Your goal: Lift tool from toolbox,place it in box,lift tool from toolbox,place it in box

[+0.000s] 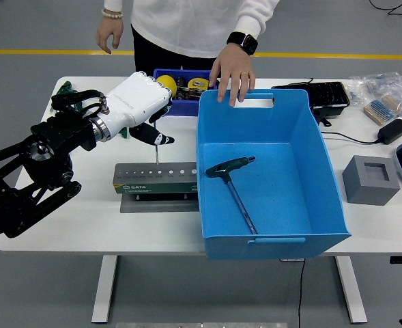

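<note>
Trouble is coming if the left hand [140,109] is gripping loosely: its tool [158,145] is hanging just above the toolbox [156,178], beside the blue box [269,178], and might be slipping.

At left of centre, the left hand [140,109] is closed on a T-handle tool [157,145] whose shaft hangs above the grey tool holder [156,179]. Right of it, a second T-handle tool [232,183] lies inside the blue box [269,179]. A person's hand [233,75] rests on the box's far rim.
</note>
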`<control>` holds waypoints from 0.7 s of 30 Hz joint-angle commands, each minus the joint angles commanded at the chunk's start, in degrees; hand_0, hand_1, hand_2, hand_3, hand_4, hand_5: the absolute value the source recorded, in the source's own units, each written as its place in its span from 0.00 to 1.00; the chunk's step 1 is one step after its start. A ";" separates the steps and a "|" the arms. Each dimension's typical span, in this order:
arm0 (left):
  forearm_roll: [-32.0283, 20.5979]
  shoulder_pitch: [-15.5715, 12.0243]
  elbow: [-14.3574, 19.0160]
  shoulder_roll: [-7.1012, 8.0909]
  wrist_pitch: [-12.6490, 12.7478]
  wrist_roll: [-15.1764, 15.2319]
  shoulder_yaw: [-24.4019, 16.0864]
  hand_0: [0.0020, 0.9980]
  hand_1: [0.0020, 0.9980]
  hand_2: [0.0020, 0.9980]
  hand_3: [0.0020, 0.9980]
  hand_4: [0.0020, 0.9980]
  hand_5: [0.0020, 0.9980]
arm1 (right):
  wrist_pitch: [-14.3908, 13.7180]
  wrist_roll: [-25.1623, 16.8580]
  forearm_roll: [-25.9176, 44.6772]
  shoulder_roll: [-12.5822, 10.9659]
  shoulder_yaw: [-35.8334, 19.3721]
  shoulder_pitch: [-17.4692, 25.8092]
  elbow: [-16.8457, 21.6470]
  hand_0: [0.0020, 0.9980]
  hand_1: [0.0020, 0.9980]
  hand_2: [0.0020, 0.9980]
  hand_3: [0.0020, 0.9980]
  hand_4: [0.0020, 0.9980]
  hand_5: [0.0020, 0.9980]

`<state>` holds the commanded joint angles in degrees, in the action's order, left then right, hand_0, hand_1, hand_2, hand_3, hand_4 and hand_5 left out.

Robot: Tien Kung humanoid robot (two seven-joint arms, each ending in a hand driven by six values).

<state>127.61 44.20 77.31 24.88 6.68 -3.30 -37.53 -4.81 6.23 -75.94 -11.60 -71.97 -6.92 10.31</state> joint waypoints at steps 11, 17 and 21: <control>-6.64 -0.32 11.49 -4.41 7.19 -3.62 -6.73 0.14 0.00 0.00 0.01 0.89 0.39 | 0.14 0.00 -0.12 0.15 0.36 0.10 0.00 0.83 0.76 0.77 0.79 1.00 0.84; -10.43 -0.77 10.39 -8.80 8.35 -5.98 -0.52 0.20 0.00 0.06 0.10 0.91 0.57 | 0.19 -0.02 0.14 0.22 0.72 -0.08 0.00 0.83 0.76 0.77 0.79 1.00 0.84; -12.63 -0.75 6.96 -11.10 6.05 -6.38 4.79 0.30 0.18 0.25 0.38 0.93 0.65 | 0.19 -0.04 0.30 0.14 0.92 -0.32 0.00 0.83 0.76 0.77 0.79 1.00 0.83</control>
<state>114.98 43.46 84.26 13.78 12.73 -9.68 -32.74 -4.62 6.19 -75.63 -11.46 -71.05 -7.23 10.31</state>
